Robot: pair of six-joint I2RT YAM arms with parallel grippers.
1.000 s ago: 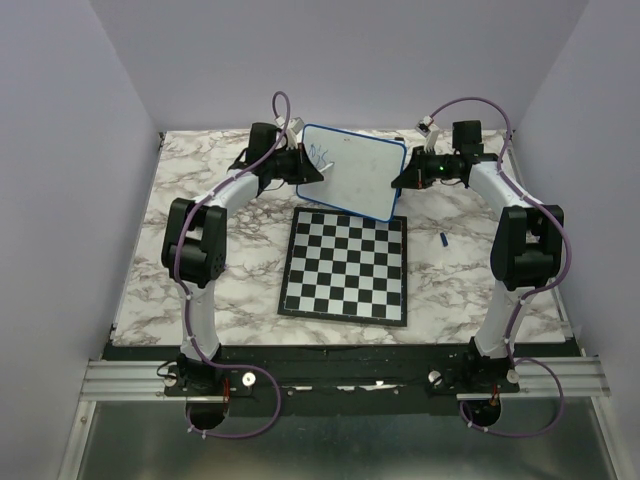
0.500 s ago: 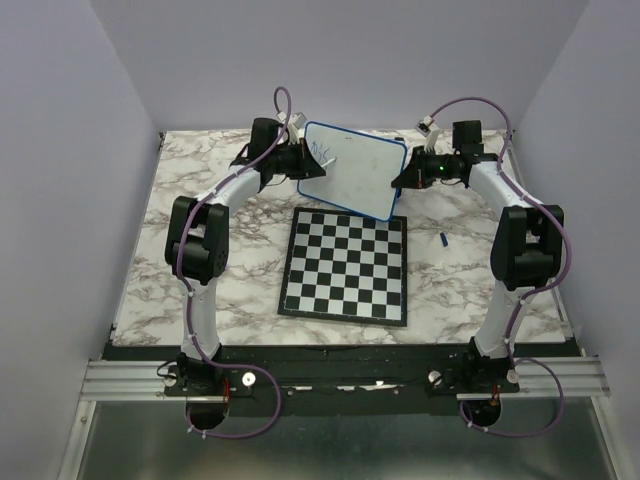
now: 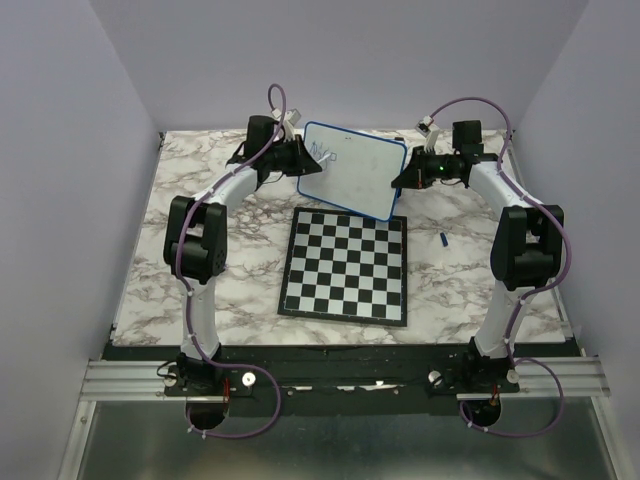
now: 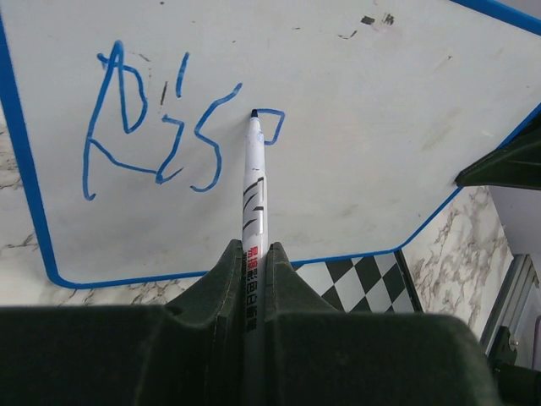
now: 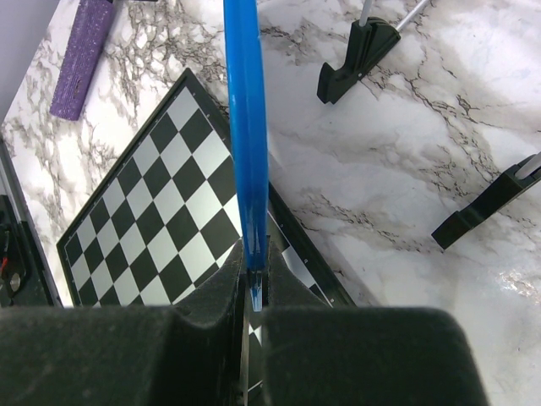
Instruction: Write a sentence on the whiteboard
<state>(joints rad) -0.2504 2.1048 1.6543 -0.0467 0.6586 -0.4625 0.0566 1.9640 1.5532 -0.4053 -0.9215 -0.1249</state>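
The whiteboard (image 3: 355,172) with its blue rim is held tilted above the far side of the table. My right gripper (image 3: 402,178) is shut on its right edge; in the right wrist view the blue rim (image 5: 246,127) runs edge-on between the jaws. My left gripper (image 3: 297,160) is shut on a white marker (image 4: 254,199) whose tip touches the whiteboard (image 4: 363,144). The sentence (image 4: 161,127) reads "Ris" in blue, with a part-drawn letter at the tip.
The black-and-white chessboard (image 3: 347,266) lies flat on the marble table below the whiteboard, also seen in the right wrist view (image 5: 144,203). A small blue cap (image 3: 443,239) lies right of it. Black stand feet (image 5: 359,51) rest on the marble. A purple block (image 5: 80,55) lies far left.
My left gripper has shifted slightly up and left along the board's left part with the marker. The right arm and the whiteboard have stayed still.
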